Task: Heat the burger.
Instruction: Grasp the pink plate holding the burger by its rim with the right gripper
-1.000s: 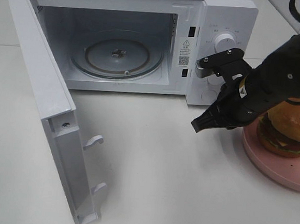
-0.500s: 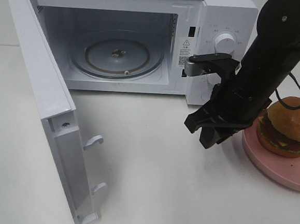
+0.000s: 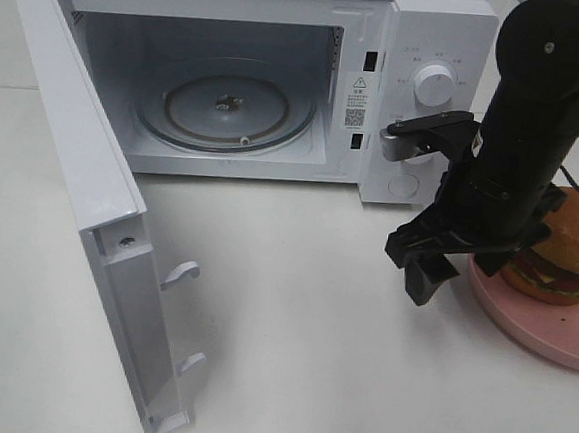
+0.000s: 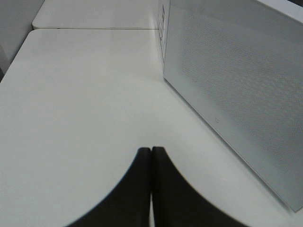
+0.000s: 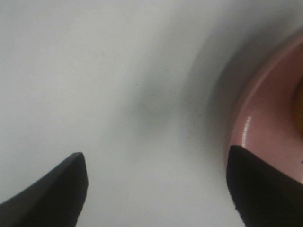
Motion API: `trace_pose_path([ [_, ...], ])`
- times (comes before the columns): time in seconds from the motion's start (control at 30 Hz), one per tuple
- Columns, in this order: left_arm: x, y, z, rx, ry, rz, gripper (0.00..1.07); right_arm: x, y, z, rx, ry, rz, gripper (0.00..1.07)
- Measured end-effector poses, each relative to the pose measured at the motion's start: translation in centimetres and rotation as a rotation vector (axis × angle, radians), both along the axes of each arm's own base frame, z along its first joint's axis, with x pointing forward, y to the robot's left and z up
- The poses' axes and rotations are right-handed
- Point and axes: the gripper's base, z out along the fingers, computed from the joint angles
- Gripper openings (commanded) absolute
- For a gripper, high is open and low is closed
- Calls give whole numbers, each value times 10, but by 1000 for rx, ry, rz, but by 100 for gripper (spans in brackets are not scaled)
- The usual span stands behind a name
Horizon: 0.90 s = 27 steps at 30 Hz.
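The burger (image 3: 573,249), with a golden bun and dark patty, sits on a pink plate (image 3: 547,322) at the right, partly hidden by my right arm. My right gripper (image 3: 445,274) points down at the plate's left edge, open and holding nothing. In the right wrist view that gripper (image 5: 158,189) straddles the plate's rim (image 5: 265,118), one finger over the table and the other over the pink edge. The burger just shows at that view's right edge. My left gripper (image 4: 151,150) is shut and empty, well above bare table. It does not appear in the exterior view.
The white microwave (image 3: 433,47) stands at the back with its door (image 3: 83,160) swung wide open to the left and a glass turntable (image 3: 228,111) inside. The door's perforated panel (image 4: 236,94) rises close beside my left gripper. Bare white table (image 3: 291,327) lies in front.
My right gripper went from shut to wide open. The arm turned more upright and shifted right, ending at the plate's left edge.
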Motion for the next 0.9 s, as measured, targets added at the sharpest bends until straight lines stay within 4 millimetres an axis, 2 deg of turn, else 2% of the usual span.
trace_pose_path([
  [0.2, 0, 0, 0, 0, 0, 0, 0, 6, -6, -9, -90, -20, 5, 76],
  [0.33, 0, 0, 0, 0, 0, 0, 0, 10, -6, -26, -127, 9, 16, 76],
  [0.47, 0, 0, 0, 0, 0, 0, 0, 11, -6, -36, -143, 32, 20, 76],
  [0.5, 0, 0, 0, 0, 0, 0, 0, 12, -7, -44, -162, 42, 24, 76],
  [0.9, 0, 0, 0, 0, 0, 0, 0, 19, -8, -73, -222, 56, 53, 76],
])
